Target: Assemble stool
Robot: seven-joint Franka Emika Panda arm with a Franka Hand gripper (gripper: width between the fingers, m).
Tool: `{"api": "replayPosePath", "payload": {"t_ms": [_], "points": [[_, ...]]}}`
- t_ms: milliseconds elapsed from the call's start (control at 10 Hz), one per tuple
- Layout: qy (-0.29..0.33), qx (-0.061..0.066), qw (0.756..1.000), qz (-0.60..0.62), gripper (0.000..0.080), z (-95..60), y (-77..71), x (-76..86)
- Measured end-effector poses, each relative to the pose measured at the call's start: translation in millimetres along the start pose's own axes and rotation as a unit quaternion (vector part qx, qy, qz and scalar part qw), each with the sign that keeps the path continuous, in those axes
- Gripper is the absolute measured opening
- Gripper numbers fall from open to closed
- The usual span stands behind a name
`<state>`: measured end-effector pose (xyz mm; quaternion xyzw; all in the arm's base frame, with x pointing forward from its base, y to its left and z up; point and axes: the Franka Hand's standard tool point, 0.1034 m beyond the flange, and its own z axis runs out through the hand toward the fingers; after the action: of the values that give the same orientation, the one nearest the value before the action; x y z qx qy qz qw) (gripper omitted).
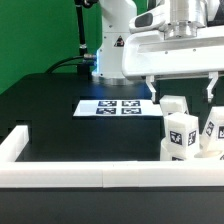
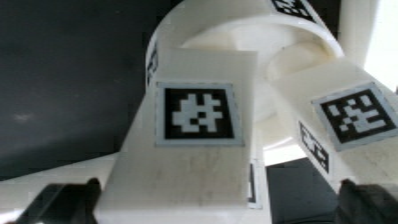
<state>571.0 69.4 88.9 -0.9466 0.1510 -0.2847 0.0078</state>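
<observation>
We are seeing the hand (image 1: 180,92) hanging spread wide, gripping nothing, just above the white plastic stool (image 1: 190,135). The stool is standing upside down, its blocky tagged legs (image 2: 192,140) pointing up, against the long white border rail (image 1: 90,178), right next to the flat marker board (image 1: 113,107) on the black table (image 1: 50,100).

A white plastic stool (image 1: 188,135) is standing upside down near the exterior view's right edge of the black counter (image 1: 60,110). Its blocky legs are pointing upward from the round seat (image 1: 185,152) lying beneath them. Each leg is carrying a black-and-white square tag. In the wrist view, one leg (image 2: 192,130) is filling the centre, tag facing the camera, with a second leg (image 2: 350,120) leaning beside it.
</observation>
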Motion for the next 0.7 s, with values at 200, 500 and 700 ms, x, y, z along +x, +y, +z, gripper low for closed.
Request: {"api": "replayPosePath", "payload": {"t_ms": [200, 500, 700], "points": [[0.000, 0.000, 1.000, 0.000, 0.0649, 0.0, 0.2, 0.0], [0.000, -0.001, 1.000, 0.000, 0.0649, 0.0, 0.7, 0.1], [0.000, -0.001, 1.000, -0.001, 0.0649, 0.0, 0.8, 0.1]]}}
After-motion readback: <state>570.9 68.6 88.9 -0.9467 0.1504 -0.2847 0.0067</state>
